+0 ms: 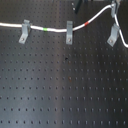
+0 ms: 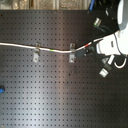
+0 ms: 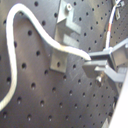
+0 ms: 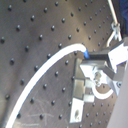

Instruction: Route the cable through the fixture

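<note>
We see the hand (image 3: 92,64) clamped on the cable (image 1: 55,29), which lies across two clips (image 1: 69,33) on the counter (image 1: 60,85).

In both exterior views the cable (image 1: 55,28) ran off the left edge, its far end passed behind the gripper (image 2: 91,48) in the second exterior view, and a small blue object (image 2: 1,90) there was cut off and unidentifiable.
</note>
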